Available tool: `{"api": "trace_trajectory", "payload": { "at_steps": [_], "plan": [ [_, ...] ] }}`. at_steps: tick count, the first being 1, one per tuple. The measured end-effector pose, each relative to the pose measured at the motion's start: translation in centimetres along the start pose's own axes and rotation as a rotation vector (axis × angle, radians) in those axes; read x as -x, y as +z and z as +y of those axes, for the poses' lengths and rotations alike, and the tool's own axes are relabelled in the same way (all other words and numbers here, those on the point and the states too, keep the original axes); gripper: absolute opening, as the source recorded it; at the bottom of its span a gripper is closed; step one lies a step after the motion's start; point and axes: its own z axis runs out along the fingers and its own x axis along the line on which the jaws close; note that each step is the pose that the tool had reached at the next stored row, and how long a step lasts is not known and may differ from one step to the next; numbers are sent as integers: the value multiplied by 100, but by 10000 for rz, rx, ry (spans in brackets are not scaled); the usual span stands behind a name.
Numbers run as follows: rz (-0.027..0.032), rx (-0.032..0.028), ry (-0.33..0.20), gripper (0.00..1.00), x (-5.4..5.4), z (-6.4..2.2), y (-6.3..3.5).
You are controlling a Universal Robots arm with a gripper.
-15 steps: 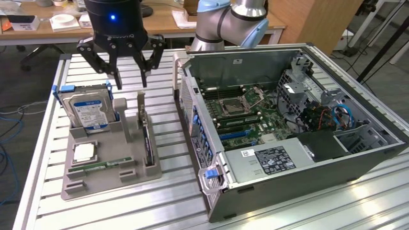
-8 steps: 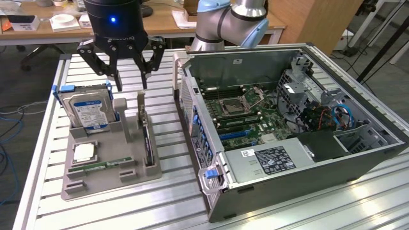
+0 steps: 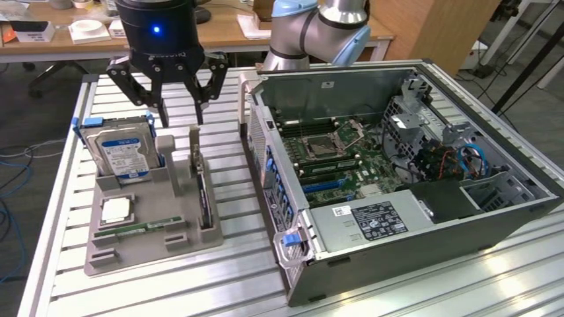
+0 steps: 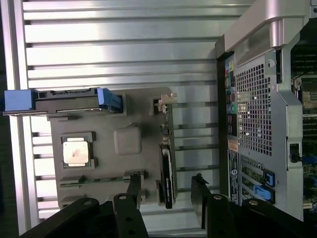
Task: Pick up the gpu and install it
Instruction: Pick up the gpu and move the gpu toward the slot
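**Slatted bench, gripper spread over the parts holder**

Ribbed aluminium table [image 3: 220,284] carries a grey moulded holder [image 3: 150,247], with a wooden desk in the background. The gpu [image 3: 205,198] stands on edge in a narrow slot along the side of the holder that faces the open computer case [image 3: 423,231], not touched by anything. On the far side of the holder from the case, a hard drive [image 3: 123,148] with a blue-and-white label stands upright in its own slot. A processor chip [image 3: 116,210] and a thin green memory stick [image 3: 141,228] lie in recesses between the drive and the holder's near end. The gripper [image 3: 176,105] hangs above the holder's far end with its fingers spread wide and nothing between them. In the wrist view the card sits below the gap between them. The case stands just beside the holder, its motherboard [image 3: 335,152] exposed.
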Motion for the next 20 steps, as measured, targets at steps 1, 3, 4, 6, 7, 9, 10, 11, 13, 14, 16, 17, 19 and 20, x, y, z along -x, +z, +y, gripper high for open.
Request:
{"api": "trace_trajectory", "payload": {
  "at_steps": [1,3,4,6,7,9,10,11,13,14,16,17,19,20],
  "plan": [
    [0,-1,0,53,0,-2,2],
    [0,0,-1,53,0,-6,6],
    [1,-1,-1,53,1,-9,8],
    [0,0,-1,53,1,-13,12],
    [1,-1,0,53,1,-15,13],
    [1,-2,1,53,1,-17,15],
    [2,-2,0,53,0,-18,15],
    [2,-2,0,53,0,-18,16],
    [0,-1,0,53,1,-18,17],
    [1,-1,0,53,1,-18,17],
    [1,-1,0,53,1,-18,19],
    [-1,1,-1,53,0,-19,25],
    [0,0,0,53,0,-20,39],
    [1,-1,-1,53,2,-22,48]
  ]
}}
